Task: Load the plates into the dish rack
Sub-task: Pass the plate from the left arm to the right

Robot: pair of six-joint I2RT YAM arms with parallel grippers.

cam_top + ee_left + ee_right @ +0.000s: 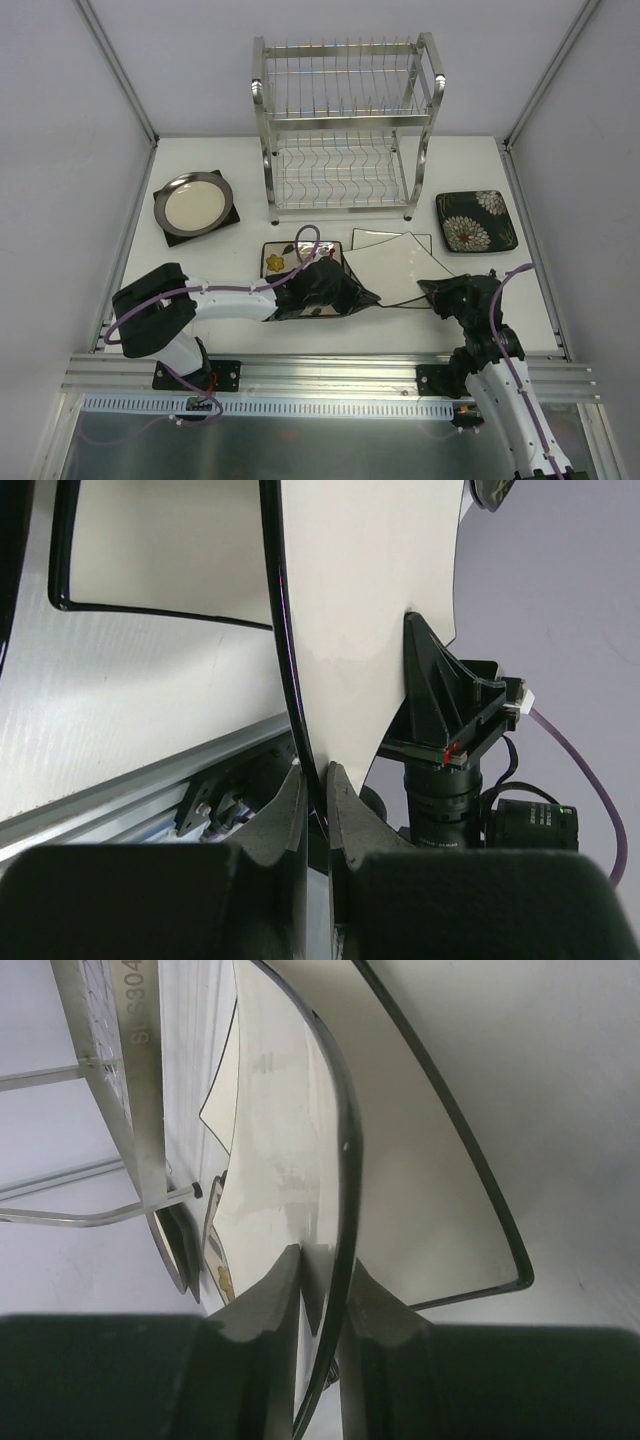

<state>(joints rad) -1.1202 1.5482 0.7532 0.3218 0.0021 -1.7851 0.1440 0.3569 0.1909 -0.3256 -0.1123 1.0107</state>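
Note:
A plain white square plate with a dark rim sits at the table's middle, held along its near edge. My left gripper is shut on its near corner, and the left wrist view shows the rim pinched between the fingers. My right gripper grips the near edge towards the right corner, one finger on the plate's face and one under the rim. A second white plate lies partly beneath it. The chrome dish rack stands at the back with both tiers bare.
A round cream plate rests on a dark square plate at the back left. A dark plate with white flowers lies at the right. A cream flowered plate lies under my left arm. An aluminium rail borders the near edge.

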